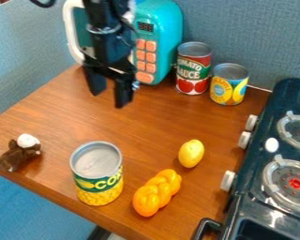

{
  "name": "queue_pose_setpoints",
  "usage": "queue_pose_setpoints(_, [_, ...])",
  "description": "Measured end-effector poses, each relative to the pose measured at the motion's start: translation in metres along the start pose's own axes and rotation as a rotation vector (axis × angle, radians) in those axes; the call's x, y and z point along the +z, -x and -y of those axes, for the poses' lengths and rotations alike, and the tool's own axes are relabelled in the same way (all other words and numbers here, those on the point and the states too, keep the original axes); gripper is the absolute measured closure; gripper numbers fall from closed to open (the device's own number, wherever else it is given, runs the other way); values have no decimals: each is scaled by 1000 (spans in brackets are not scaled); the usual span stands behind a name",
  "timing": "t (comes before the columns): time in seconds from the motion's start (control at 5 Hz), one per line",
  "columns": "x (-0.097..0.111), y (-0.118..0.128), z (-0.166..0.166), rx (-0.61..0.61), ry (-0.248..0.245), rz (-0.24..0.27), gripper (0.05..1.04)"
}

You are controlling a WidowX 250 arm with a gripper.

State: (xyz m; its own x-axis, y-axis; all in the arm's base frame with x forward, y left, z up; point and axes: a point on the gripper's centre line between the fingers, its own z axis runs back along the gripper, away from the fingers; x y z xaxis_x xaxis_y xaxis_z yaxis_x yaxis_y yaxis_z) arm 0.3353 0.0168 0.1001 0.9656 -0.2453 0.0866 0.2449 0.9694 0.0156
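Jaws of the black gripper (109, 98) parted and free of any object, suspended over the rear of the wooden bench (140, 126), in front of the teal toy microwave (165, 28). Tomato sauce can (193, 70) and pineapple can (228, 86) upright beside it; corn can (99, 178), lemon (191, 153) and orange braided loaf (157, 192) nearer the front edge. Judged from this arrangement, no lift or transfer is in progress; whether any placement is complete cannot be determined.
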Motion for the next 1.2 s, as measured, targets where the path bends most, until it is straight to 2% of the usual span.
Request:
queue_pose_setpoints(0.2, [1, -6, 27, -9, -51, -19, 82])
queue_pose_setpoints(0.4, [13, -9, 49, -7, -82, 38, 82])
queue_pose_setpoints(0.6, [3, -2, 69, -11, 8, 50, 82])
queue_pose_setpoints(1.0, [-17, 20, 94, -64, 53, -20, 82])
queue_pose_setpoints(1.2, [-24, 23, 109, -112, 39, -44, 82])
